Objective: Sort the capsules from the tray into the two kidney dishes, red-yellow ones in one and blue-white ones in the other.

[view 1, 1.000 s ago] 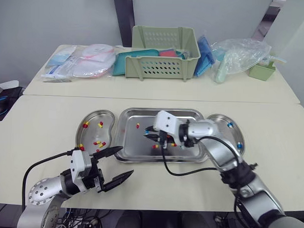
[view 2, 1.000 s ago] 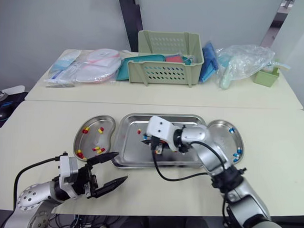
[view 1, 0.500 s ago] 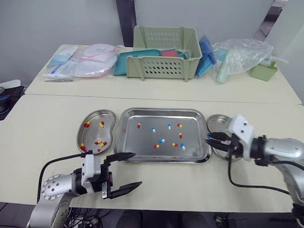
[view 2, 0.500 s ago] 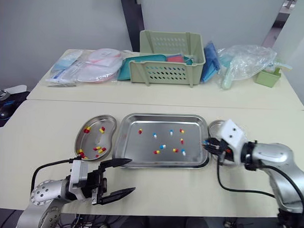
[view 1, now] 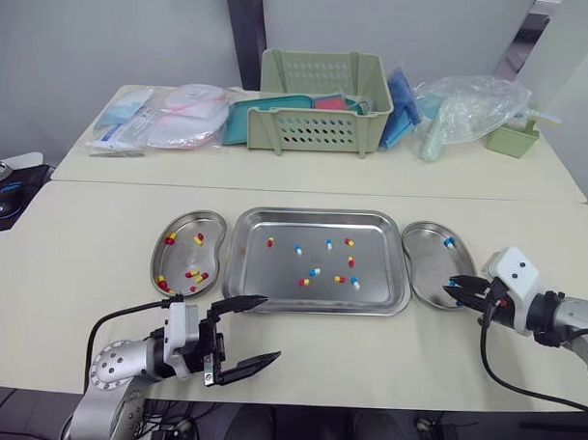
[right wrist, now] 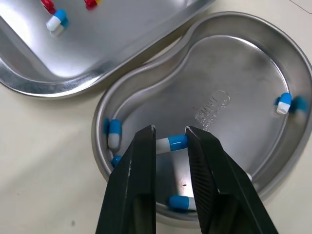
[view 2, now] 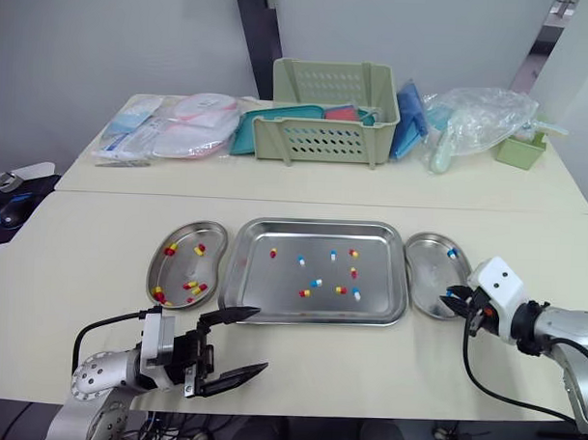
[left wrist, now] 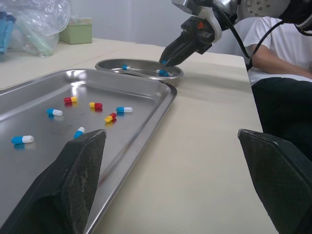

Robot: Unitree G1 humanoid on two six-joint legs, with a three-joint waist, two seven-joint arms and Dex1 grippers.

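Note:
A steel tray (view 1: 272,289) in mid-table holds several loose capsules, red-yellow (view 1: 339,279) and blue-white (view 1: 297,249). To its left, a kidney dish (view 1: 180,249) contains red-yellow capsules (view 1: 191,273). The kidney dish (view 1: 426,267) on its right contains blue-white ones (right wrist: 113,133). My right gripper (right wrist: 170,134) hangs over that right dish's near end, shut on a blue-white capsule (right wrist: 171,143). Low over the bare table in front of the tray's left corner is my left gripper (view 1: 269,327), open wide and holding nothing.
On the rear table stand a green basket (view 1: 320,103), sealed packets (view 1: 162,119), a plastic bag (view 1: 467,105) and a small green box (view 1: 512,139). A person in a white shirt (left wrist: 278,73) sits beyond the table's right end.
My right gripper has left the tray's middle and travelled right to the right-hand dish, carrying a blue-white capsule. The left gripper stays open in front of the tray.

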